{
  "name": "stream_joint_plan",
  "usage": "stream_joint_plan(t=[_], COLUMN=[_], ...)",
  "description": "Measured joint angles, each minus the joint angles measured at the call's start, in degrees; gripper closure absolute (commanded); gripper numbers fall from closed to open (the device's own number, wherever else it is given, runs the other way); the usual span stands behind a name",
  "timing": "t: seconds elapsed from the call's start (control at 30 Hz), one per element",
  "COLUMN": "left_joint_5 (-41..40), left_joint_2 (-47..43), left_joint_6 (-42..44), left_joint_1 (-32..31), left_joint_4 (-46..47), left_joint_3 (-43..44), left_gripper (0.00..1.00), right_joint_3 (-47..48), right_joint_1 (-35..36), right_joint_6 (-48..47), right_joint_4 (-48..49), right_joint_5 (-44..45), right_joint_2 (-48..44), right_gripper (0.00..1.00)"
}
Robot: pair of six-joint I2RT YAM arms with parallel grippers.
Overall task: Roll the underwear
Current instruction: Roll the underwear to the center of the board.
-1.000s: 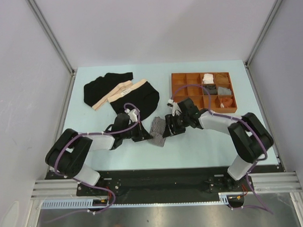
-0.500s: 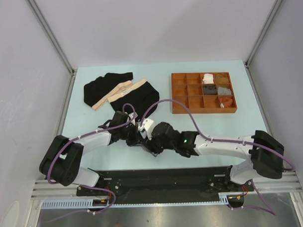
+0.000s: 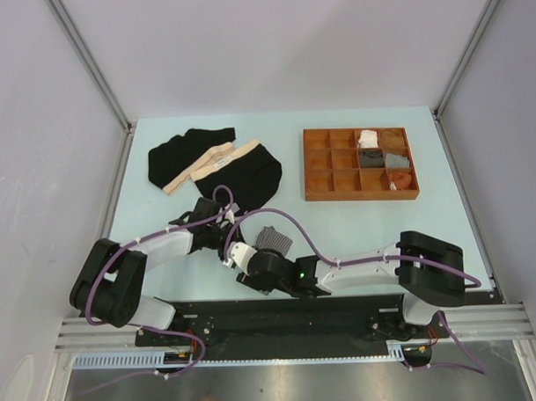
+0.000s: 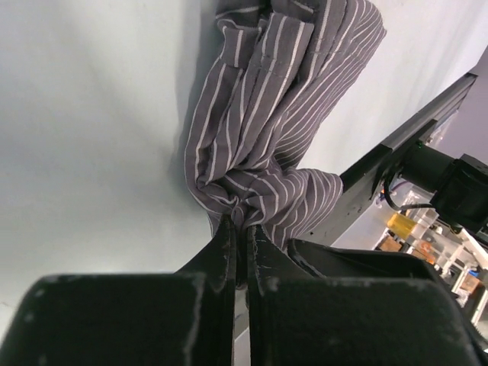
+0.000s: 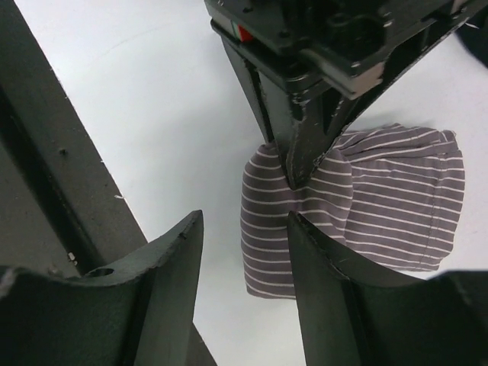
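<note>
Where the arms meet: lower centre of the top view, just above the arm bases, on the pale table (image 3: pixel 357 233).
Boxer (image 3: pixel 274 239): grey with thin white stripes, bunched into a short, thick bundle lying on the table; an orange tag cannot be made out.
Boxer, left wrist view (image 4: pixel 267 137): cloth runs from the fingertips toward the upper right of the frame, gathered into deep folds at the pinch.
Boxer, right wrist view (image 5: pixel 381 198): fills the centre right of the frame, with a tuck where it is pinched.
Left gripper (image 3: pixel 231 239): fingers (image 4: pixel 263 252) pressed together on one edge of the boxer, cloth clamped between the tips.
Left gripper, right wrist view (image 5: pixel 305 164): reaches down from the top of the frame onto the near edge of the boxer.
Right gripper (image 3: pixel 251 256): arm stretched low across the frame from lower right; fingers (image 5: pixel 171 282) stand apart and grip nothing.
Right gripper, own view (image 5: pixel 244 221): one finger over bare table, the other over the boxer's lower left corner; contact cannot be told.
Briefs (image 3: pixel 240 171): two black pairs with beige waistbands, overlapping, flat at upper left of the table, apart from the boxer.
Tray (image 3: pixel 360 195): brown, compartmented, upper right of the table; small rolled cloths in its right-hand compartments.
</note>
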Motion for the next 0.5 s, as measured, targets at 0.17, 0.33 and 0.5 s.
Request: stream_joint_plan(t=[0.17, 0.33, 0.5], left_joint_5=[0.8, 1.8, 2.2], left_joint_2=[0.0, 0.0, 0.4], left_joint_6=[0.0, -0.1, -0.2], left_joint_1=[0.7, 1.8, 2.4], left_joint_4=[-0.5, -0.5, -0.2], left_joint_3=[0.0, 0.0, 0.0], left_gripper=[1.0, 1.0, 1.0], right_joint_3=[0.0, 0.0, 0.0], right_joint_1=[1.4, 1.7, 1.8], right_joint_6=[-0.3, 0.0, 1.2], right_joint_4=[1.3, 2.9, 5.0], right_joint_5=[4.0, 7.6, 11.1], right_joint_2=[2.3, 4.9, 7.1], right_gripper=[0.49, 0.49, 0.68])
